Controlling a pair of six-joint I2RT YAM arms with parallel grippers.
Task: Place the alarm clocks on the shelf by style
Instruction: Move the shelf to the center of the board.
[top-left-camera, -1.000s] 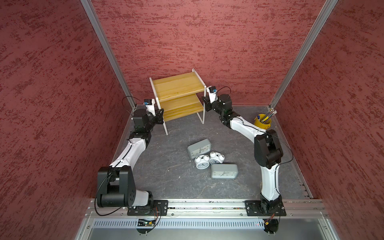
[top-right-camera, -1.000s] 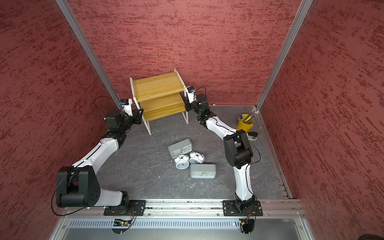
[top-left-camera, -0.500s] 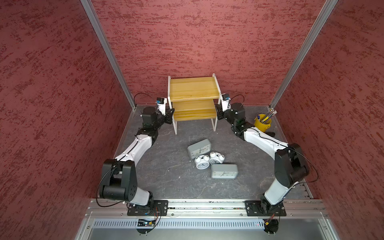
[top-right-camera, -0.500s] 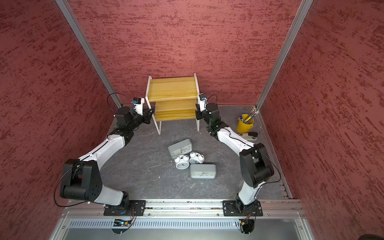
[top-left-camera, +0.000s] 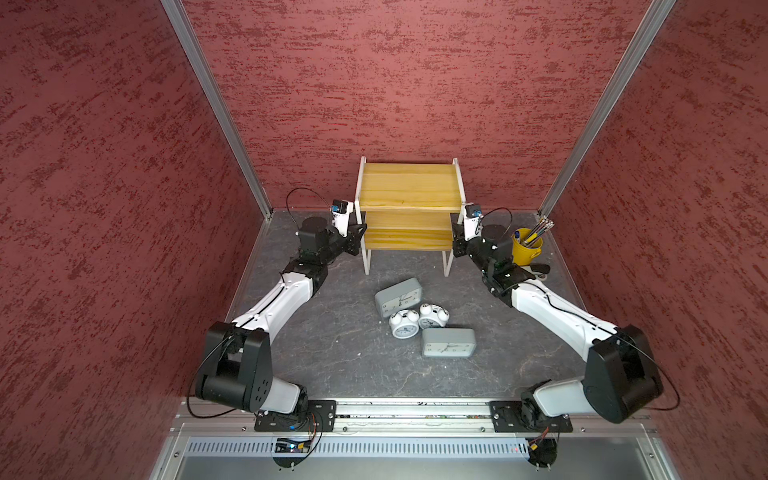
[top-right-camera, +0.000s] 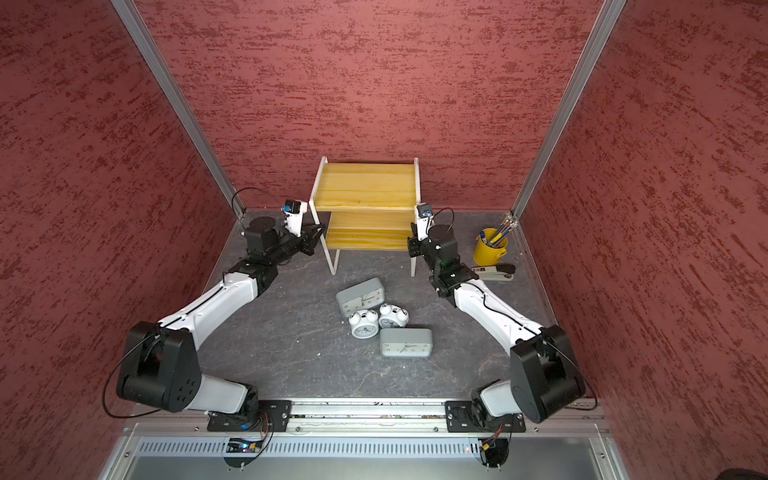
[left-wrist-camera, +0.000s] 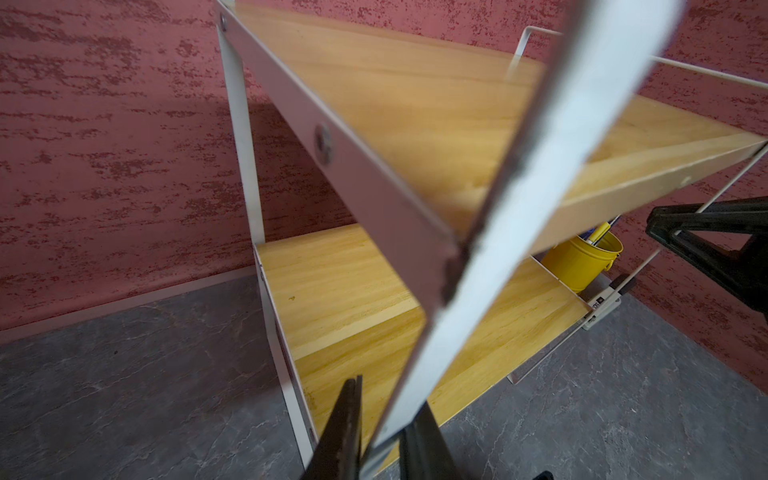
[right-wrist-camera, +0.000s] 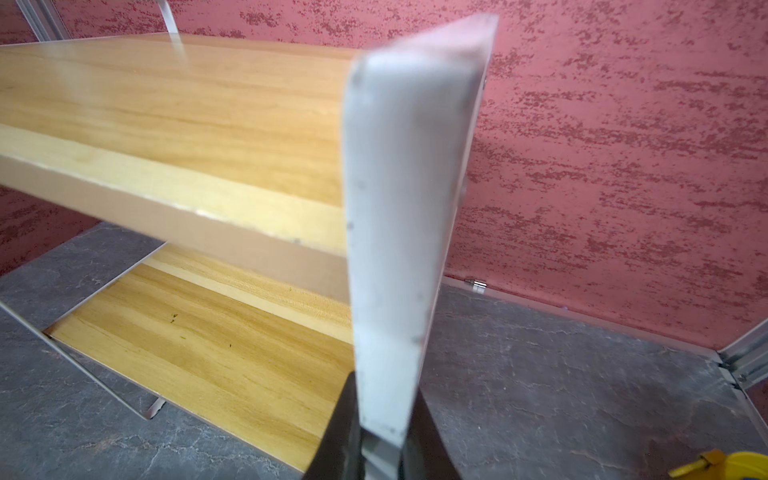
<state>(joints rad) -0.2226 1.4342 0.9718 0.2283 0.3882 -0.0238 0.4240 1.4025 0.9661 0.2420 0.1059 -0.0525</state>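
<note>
The shelf (top-left-camera: 409, 195) (top-right-camera: 365, 195), yellow boards in a white frame, stands square against the back wall with both tiers bare. My left gripper (top-left-camera: 360, 235) (left-wrist-camera: 388, 399) is shut on its left front leg. My right gripper (top-left-camera: 456, 242) (right-wrist-camera: 384, 392) is shut on its right front leg. The white frame bar runs between the fingers in both wrist views. Four alarm clocks stand clustered on the floor in front: two grey rectangular ones (top-left-camera: 398, 297) (top-left-camera: 449, 343) and two white twin-bell ones (top-left-camera: 404, 325) (top-left-camera: 433, 316), all facing the front.
A yellow pencil cup (top-left-camera: 525, 249) (top-right-camera: 489, 251) and a stapler (top-right-camera: 496, 272) sit at the back right, close behind my right wrist. Red walls enclose the back and both sides. Grey floor lies between the clocks and the front rail.
The shelf has shifted from the back left toward the centre and turned square to the wall. Both arms moved right with it, holding its legs. The clocks stayed put.
</note>
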